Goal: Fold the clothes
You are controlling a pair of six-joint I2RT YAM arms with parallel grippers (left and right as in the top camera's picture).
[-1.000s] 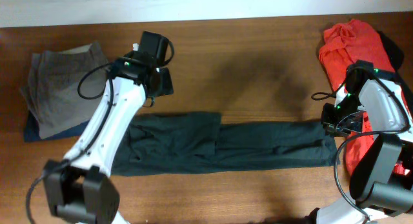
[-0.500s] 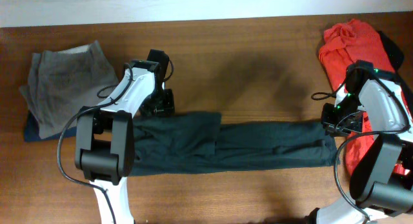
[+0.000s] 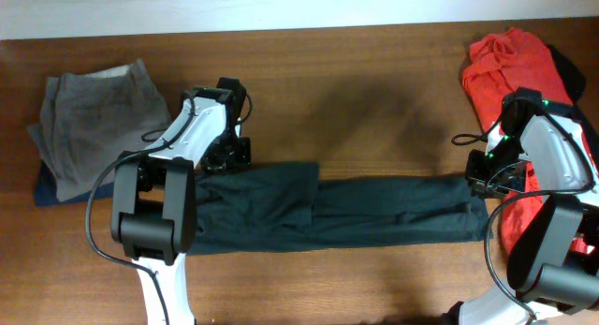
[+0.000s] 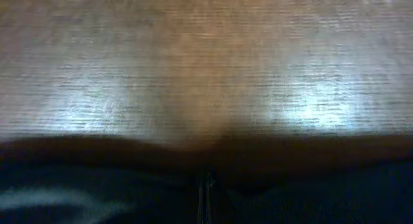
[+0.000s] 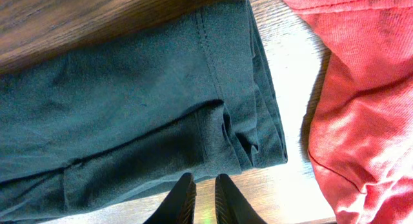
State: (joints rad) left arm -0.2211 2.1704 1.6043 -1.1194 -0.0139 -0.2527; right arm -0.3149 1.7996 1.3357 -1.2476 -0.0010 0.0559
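One change: your left end effector (image 3: 228, 155) has dropped to the waistband edge of the trousers (image 3: 374, 213) and snapped together; you cannot tell whether cloth is caught for folding.

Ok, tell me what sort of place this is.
Probably a robot test bench for laundry folding: a wooden table, dark trousers spread flat on it, and other clothes, grey trousers and a red garment, at its ends.

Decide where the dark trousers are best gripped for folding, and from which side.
Grip the leg hems at the trousers' right end, coming from the right, low over the table. The trousers lie flat and stretched out, and there the layers stack into a free edge a gripper could pinch, probably.
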